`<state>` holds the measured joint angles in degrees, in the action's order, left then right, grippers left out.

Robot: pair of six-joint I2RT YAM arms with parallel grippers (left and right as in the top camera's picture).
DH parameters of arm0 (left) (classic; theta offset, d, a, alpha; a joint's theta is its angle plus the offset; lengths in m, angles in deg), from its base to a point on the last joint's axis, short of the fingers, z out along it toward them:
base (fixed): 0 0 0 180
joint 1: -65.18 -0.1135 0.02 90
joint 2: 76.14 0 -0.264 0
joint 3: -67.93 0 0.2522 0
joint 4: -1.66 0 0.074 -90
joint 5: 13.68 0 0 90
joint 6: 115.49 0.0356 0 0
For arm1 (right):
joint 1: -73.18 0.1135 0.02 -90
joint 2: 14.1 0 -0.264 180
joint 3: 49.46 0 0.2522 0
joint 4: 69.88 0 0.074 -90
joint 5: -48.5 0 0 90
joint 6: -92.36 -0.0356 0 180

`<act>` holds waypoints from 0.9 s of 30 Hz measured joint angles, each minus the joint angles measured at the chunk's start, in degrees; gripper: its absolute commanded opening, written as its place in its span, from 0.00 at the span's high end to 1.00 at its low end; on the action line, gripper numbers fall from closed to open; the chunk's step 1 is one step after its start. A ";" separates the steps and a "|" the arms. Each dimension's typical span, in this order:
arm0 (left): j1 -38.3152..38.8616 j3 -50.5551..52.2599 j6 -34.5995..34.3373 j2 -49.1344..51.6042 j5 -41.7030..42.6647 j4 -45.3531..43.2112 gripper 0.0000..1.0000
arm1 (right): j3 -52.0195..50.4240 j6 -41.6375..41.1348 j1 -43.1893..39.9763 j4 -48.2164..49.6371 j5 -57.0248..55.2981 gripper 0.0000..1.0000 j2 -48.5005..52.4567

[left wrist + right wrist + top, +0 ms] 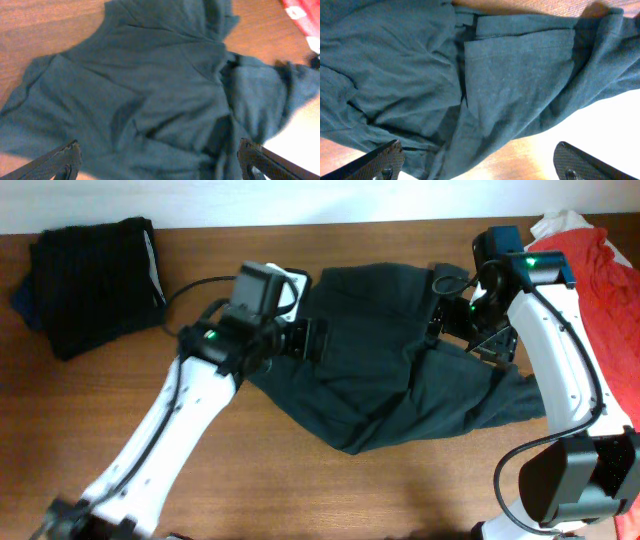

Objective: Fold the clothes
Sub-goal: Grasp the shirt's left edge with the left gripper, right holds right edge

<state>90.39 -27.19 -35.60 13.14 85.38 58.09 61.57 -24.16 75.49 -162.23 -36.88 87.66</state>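
Overhead: the shirt (pixel 390 360) is seen rumpled mid-bench (pixel 330 490), lying roughly left to right. The left gripper (pixel 312 340) is at its left edge and the right gripper (pixel 447 320) at its upper right.

Left wrist: the fingers (pixel 62 159) are spread wide above the cloth.

Right wrist: the fingers (pixel 387 159) are likewise spread, over a folded-over sleeve.

Brown wooden table (pixel 400 490), its grain running lengthwise, a pale wall strip (pixel 300 200) beyond its far edge
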 measured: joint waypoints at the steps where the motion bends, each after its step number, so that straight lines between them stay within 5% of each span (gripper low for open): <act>1: 0.22 -0.31 0.04 3.28 -0.98 -0.46 0.01 | 0.00 0.02 0.00 -0.07 0.00 0.01 0.00; 11: 0.63 -0.37 0.04 27.26 -9.75 -9.55 0.02 | 0.00 -0.02 0.00 0.04 -0.02 0.01 0.00; 19: 4.81 -0.42 5.97 31.28 -13.64 -12.57 0.02 | 0.00 -0.04 0.00 0.00 0.00 0.01 0.00; 23: 4.90 -0.52 6.40 31.28 -14.08 -12.28 0.35 | 0.00 0.00 0.00 0.00 0.00 0.01 0.00; 27: 5.07 -0.68 6.69 31.28 -15.78 -11.96 0.40 | 0.00 -0.02 0.00 0.00 0.00 0.01 0.00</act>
<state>95.46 -27.87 -28.91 44.41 69.60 46.14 61.57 -24.18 75.49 -162.23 -36.88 87.66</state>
